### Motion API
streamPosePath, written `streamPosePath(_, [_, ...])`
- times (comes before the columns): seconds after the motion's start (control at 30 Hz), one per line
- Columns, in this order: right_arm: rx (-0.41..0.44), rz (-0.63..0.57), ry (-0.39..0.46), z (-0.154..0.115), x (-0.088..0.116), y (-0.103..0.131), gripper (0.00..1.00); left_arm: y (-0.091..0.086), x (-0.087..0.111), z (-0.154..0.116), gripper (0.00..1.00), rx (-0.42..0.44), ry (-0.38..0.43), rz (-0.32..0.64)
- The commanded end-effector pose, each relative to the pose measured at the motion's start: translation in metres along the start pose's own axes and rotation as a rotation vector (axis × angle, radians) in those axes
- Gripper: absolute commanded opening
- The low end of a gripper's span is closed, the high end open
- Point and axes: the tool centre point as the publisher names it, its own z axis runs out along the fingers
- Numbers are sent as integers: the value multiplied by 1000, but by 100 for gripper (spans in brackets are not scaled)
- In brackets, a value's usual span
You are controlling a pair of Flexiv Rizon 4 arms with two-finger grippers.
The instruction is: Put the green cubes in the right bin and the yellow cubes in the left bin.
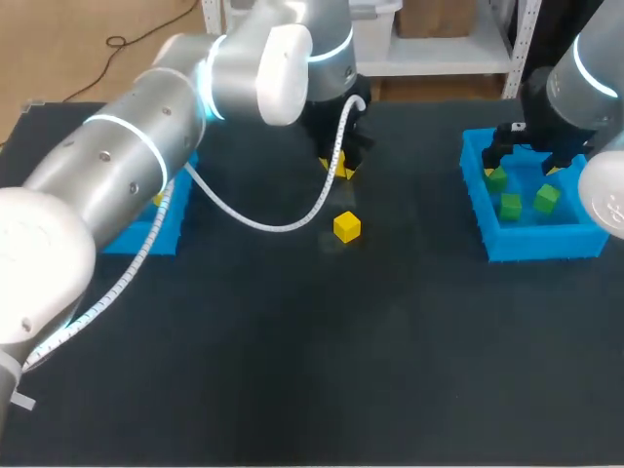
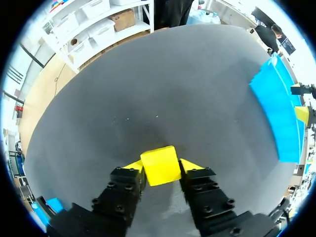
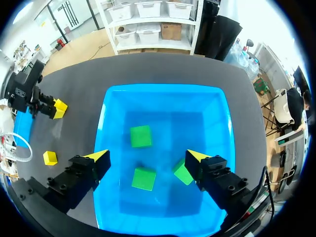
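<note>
My big left arm (image 1: 127,156) hides most of the bright blue left bin (image 1: 122,242). Only a bit of yellow peeks out inside it. Right of it, at the far middle of the dark bench (image 1: 292,370), the left pincer (image 2: 161,168) squeezes a small yellow cube (image 2: 159,163) from both sides, its flat faces against the fingers. A second yellow cube (image 1: 346,226) sits loose just nearer, turned a little crooked. The blue right bin (image 3: 163,98) holds three green cubes (image 3: 140,136), lying apart. The right pincer (image 3: 148,157) hangs wide open over them, holding nothing.
</note>
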Motion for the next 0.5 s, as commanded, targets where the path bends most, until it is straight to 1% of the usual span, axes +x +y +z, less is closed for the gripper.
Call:
streamPosePath(0.03, [4,1,-7,-1,2,0,100,-4,-6,-7,0,12,32,49])
streamPosePath(0.1, [4,1,-7,-1,2,0,100,-13,2,-22,0,39,14,97])
streamPosePath(0.17, [4,1,-7,-1,2,0,100,-16,9,-35,0,62,-10,122])
streamPosePath(0.23, [4,1,-7,-1,2,0,100,-17,19,-59,0,71,-76,150])
streamPosePath(0.27, [4,1,-7,-1,2,0,100,-15,22,-67,0,65,-91,153])
streamPosePath(0.3, [4,1,-7,-1,2,0,100,-13,26,-78,0,66,-125,149])
streamPosePath(0.33, [4,1,-7,-1,2,0,100,-8,32,-94,0,70,-163,132])
streamPosePath(0.37, [4,1,-7,-1,2,0,100,-3,36,-102,0,69,-186,119])
streamPosePath(0.4, [4,1,-7,-1,2,0,100,6,42,-117,0,59,-225,102])
streamPosePath(0.47, [4,1,-7,-1,2,0,100,20,52,-136,0,26,-269,81])
streamPosePath(0.5, [4,1,-7,-1,2,0,100,33,60,-149,0,8,-299,52])
